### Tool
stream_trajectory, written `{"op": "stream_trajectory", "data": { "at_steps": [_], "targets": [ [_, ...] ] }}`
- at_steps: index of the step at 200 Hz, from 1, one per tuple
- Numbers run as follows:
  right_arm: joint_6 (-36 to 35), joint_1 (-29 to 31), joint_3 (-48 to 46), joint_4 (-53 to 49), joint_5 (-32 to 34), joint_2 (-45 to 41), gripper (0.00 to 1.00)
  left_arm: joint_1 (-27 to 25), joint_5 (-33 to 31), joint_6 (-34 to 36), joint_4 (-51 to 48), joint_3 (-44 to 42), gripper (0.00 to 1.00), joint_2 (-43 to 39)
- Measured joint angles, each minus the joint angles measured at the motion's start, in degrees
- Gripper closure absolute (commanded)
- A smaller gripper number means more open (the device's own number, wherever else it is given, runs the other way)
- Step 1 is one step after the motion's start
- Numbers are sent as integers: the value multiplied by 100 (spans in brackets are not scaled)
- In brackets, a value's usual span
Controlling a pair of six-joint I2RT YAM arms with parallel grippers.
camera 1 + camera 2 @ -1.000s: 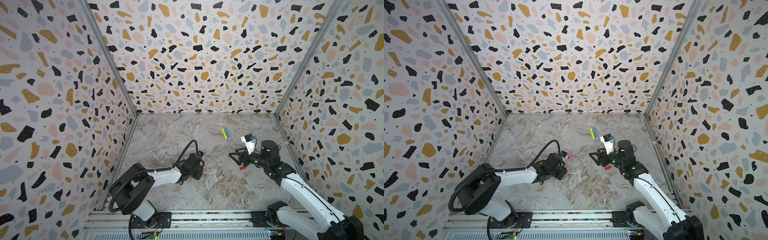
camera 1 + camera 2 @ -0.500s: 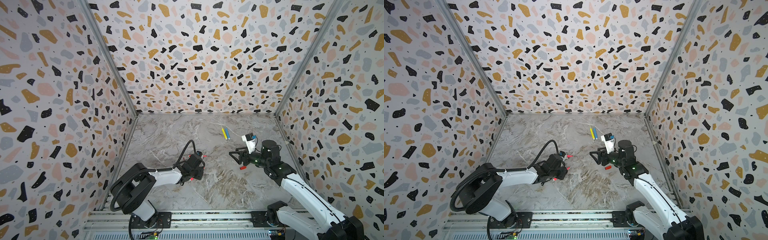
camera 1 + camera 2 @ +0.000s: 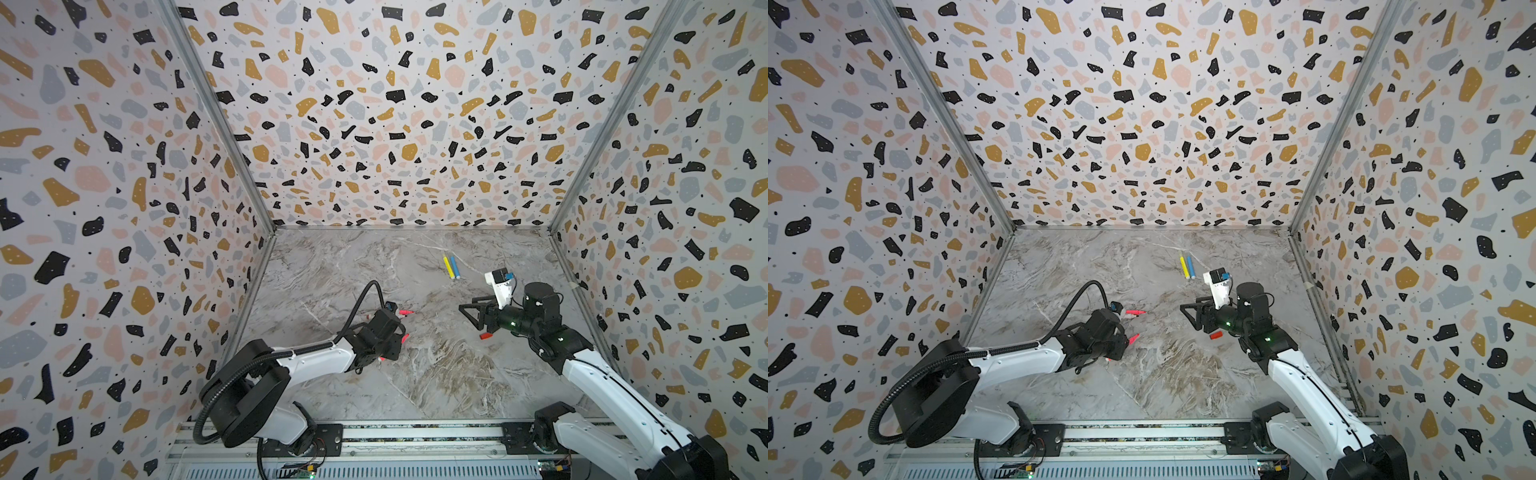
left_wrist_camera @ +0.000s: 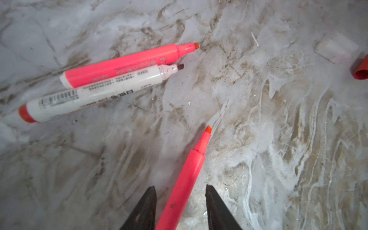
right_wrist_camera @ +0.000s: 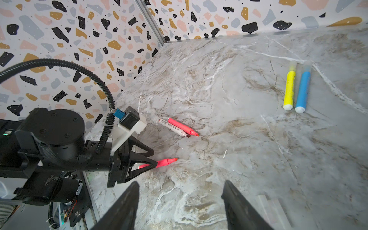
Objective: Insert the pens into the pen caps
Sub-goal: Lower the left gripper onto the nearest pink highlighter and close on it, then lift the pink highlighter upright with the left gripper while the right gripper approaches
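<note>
Your left end effector [image 4: 179,186] sits low over the grey marbled bench [image 3: 415,374]. Its black jaws are partly apart and straddle a neon pink plastic pen [image 4: 191,171]. In the left wrist view bench shows on both sides of the barrel near the fingertips, and further back the pen runs out of frame. You cannot tell from here whether it is clamped or only bracketed. Its orange chisel tip is bare and points away from the jaws.

Just beyond it, a second neon pink pen [image 4: 127,63] and a white-bodied pen with a red end plug [image 4: 93,95] lie flat. They touch along their length, and both are uncapped.

Your right end effector [image 5: 180,182] hangs above the bench with its jaws wide apart and nothing between them. It faces across toward the left arm. The stubby red plastic pen cap [image 3: 484,336] lies on the bench close under that end effector in both top views. It is well apart from the three pens on the left.

A yellow pen [image 5: 289,89] and a blue pen [image 5: 302,89] lie side by side near the back wall.
</note>
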Motion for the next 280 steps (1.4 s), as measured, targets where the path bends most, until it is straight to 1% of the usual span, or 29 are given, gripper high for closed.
{"op": "stream_trajectory", "data": {
  "at_steps": [24, 52, 93, 114, 156, 181, 202, 220, 237, 249, 280],
  "targets": [
    [15, 0, -20, 0, 0, 0, 33, -2, -9, -2, -72, -205, 58, 2],
    [17, 0, -28, 4, 0, 0, 33, -2, -24, 0, -61, -223, 59, 20],
    [22, 0, -98, 39, 4, 0, 33, -7, 42, 52, 118, -212, 65, 129],
    [26, 0, -105, 44, 24, 0, 33, -107, 68, 79, 232, -177, 67, 216],
    [81, 0, -109, 83, 74, 0, 33, -415, 70, 70, 474, -129, 80, 398],
    [122, 0, -125, 96, 94, 0, 33, -505, 55, 66, 575, -90, 90, 468],
    [153, 0, -188, 133, 109, 0, 34, -511, 57, 46, 605, -90, 93, 468],
    [227, 0, -284, 199, 83, 0, 33, -511, 109, 46, 651, -140, 93, 417],
    [328, 0, -470, 374, -98, 0, 30, -516, 245, 20, 728, -323, 93, 216],
    [450, 0, -695, 638, -378, 4, 26, -529, 361, -35, 850, -531, 93, -39],
    [938, 20, -1318, 1506, -1141, 332, 26, -538, 651, -223, 1611, -1128, 92, -960]
  ]
}}
